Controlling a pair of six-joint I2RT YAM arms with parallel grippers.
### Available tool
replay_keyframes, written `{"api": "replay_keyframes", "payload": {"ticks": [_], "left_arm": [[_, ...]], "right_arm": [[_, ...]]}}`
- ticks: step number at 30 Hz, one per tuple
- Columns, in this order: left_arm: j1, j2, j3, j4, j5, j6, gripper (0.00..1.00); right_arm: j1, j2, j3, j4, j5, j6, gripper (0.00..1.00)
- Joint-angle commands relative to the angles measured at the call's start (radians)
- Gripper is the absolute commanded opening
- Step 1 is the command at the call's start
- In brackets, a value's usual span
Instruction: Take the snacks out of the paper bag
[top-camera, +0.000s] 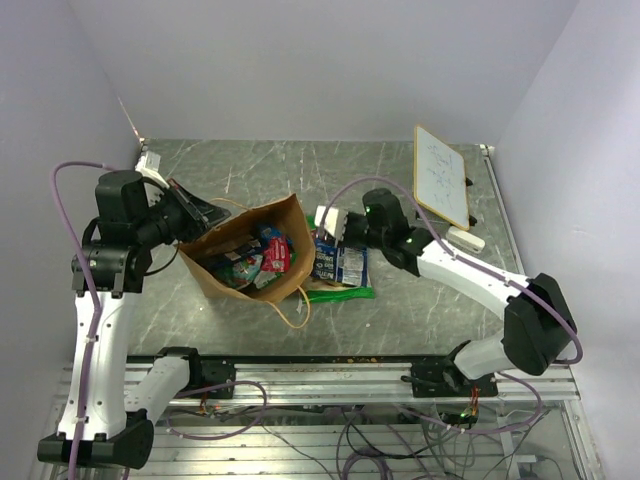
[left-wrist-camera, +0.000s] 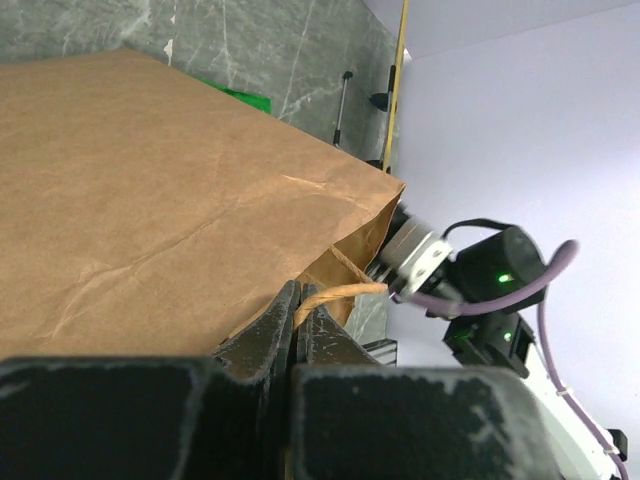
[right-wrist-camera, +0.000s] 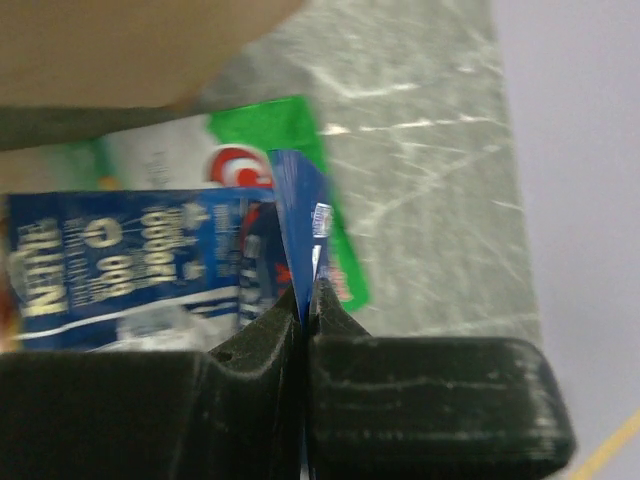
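Nearest the front edge of the table (top-camera: 430, 310), you had a green packet (top-camera: 345, 294) lying flat on the marble, outside the bag. Just behind it sat a blue packet (top-camera: 340, 262), close beside the bag's mouth. Your right gripper (right-wrist-camera: 308, 292) was clamped on that packet's edge, fingers pressed together with only the foil between them. I judged the packet light, thin and glossy. An edge pinch is the sound hold, since the slick faces would likely slide and the contents could crush under a squeeze across the belly.

Left of these, toward the table's middle, the paper bag (top-camera: 288, 218) lay tipped with its mouth open. A red packet (top-camera: 277, 252) and a teal packet (top-camera: 240, 265) were inside, with others I could not tell apart. Your left gripper (left-wrist-camera: 298, 300) was closed on a paper handle that loops out from the bag's rim. The kraft paper looked stiff but easily creased or torn. The handle is thin, but I judged it the safer anchor.

Toward the table's far right corner sat a white board (top-camera: 441, 175), well apart from the work.
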Motion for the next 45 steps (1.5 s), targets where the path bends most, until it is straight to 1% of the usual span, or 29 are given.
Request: {"api": "replay_keyframes", "payload": {"ticks": [1,4,7,12,15,16,19,21,22,25,26,28,31,34,37,41,45], "left_arm": [[0.005,0.012,0.036,0.035,0.025,-0.007,0.07],[0.004,0.023,0.044,0.087,0.040,-0.032,0.07],[0.005,0.045,0.079,0.070,0.023,-0.015,0.07],[0.005,0.066,0.106,0.066,0.019,-0.003,0.07],[0.005,0.077,0.120,0.062,0.015,0.006,0.07],[0.006,0.085,0.126,0.059,0.014,0.010,0.07],[0.005,0.100,0.152,0.053,0.009,0.023,0.07],[0.005,0.114,0.169,0.050,0.009,0.030,0.07],[0.005,0.119,0.175,0.051,0.007,0.031,0.07],[0.005,0.130,0.193,0.056,0.004,0.045,0.07],[0.005,0.136,0.204,0.047,0.000,0.058,0.07],[0.006,0.148,0.229,0.026,-0.019,0.088,0.07],[0.005,0.156,0.236,0.019,-0.052,0.118,0.07],[0.007,0.171,0.239,0.041,-0.054,0.120,0.07],[0.006,0.200,0.284,0.041,-0.084,0.138,0.07],[0.007,0.274,0.422,0.000,-0.133,0.226,0.07],[0.006,0.342,0.564,-0.037,-0.189,0.320,0.07]], "right_arm": [[0.028,-0.037,-0.132,0.050,-0.221,-0.058,0.00],[0.039,-0.062,-0.216,0.081,-0.278,-0.084,0.00],[0.047,-0.083,-0.277,0.108,-0.317,-0.098,0.00],[0.059,-0.082,-0.325,0.118,-0.360,-0.116,0.00],[0.100,-0.059,-0.342,0.113,-0.346,-0.128,0.01],[0.120,-0.049,-0.346,0.113,-0.335,-0.125,0.05],[0.154,-0.031,-0.329,0.079,-0.314,-0.093,0.13],[0.154,-0.050,-0.311,0.045,-0.313,-0.033,0.23],[0.154,-0.073,-0.314,0.049,-0.305,-0.004,0.31],[0.154,-0.186,-0.352,0.094,-0.273,0.114,0.52],[0.155,-0.227,-0.363,0.108,-0.270,0.161,0.57],[0.154,-0.290,-0.369,0.119,-0.262,0.264,0.64],[0.155,-0.345,-0.332,0.068,-0.260,0.436,0.75],[0.154,-0.384,-0.301,0.001,-0.264,0.598,0.76],[0.155,-0.430,-0.276,-0.044,-0.271,0.671,0.77],[0.154,-0.474,-0.241,-0.067,-0.220,0.652,0.79],[0.155,-0.448,-0.168,-0.107,-0.164,0.574,0.80]]}}
